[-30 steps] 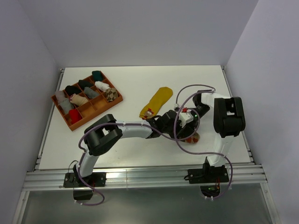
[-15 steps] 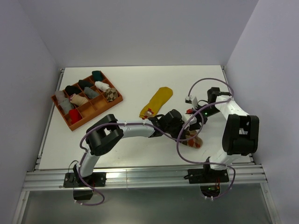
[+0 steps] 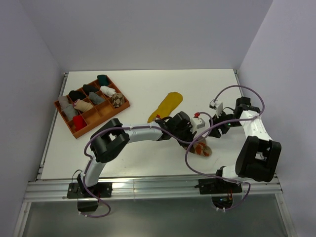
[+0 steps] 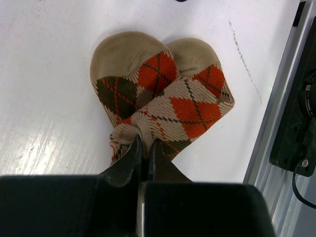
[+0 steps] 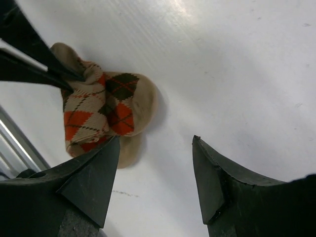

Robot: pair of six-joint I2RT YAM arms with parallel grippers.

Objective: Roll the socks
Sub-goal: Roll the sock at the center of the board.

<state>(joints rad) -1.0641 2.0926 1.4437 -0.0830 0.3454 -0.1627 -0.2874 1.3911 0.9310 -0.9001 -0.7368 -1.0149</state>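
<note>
The left gripper (image 4: 144, 145) is closed tight, its two dark fingers pinching a bunched fold at one end of the orange argyle sock bundle (image 4: 163, 98). The bundle lies on the white bench (image 3: 143, 89), close to its near edge and right of centre. From the left wrist, two cream toe caps sit side by side at the bundle's far end. A band of orange, brown and cream diamonds crosses over them at a slant towards the pinched fold. Just past the bundle runs the metal rail (image 4: 276, 123) along the bench's near edge. The right gripper (image 5: 155, 140) is spread wide with nothing between its jaws. It hangs over bare bench just beside the same bundle, apart from it. In its own view the left arm's dark fingers come in from the upper left and meet the knit. From above, the left arm reaches across the bench from the near left corner to the bundle, and the right arm bends in from the right edge. Towards the middle of the bench lies a flat mustard yellow sock (image 3: 168, 104), its near end partly hidden behind the left arm. By the far left corner sits an orange divided tray (image 3: 74, 131). It holds small rolled bundles in black, grey, white, teal and red, and a brown-and-cream argyle bundle (image 3: 116, 99) in a compartment on its right side.
</note>
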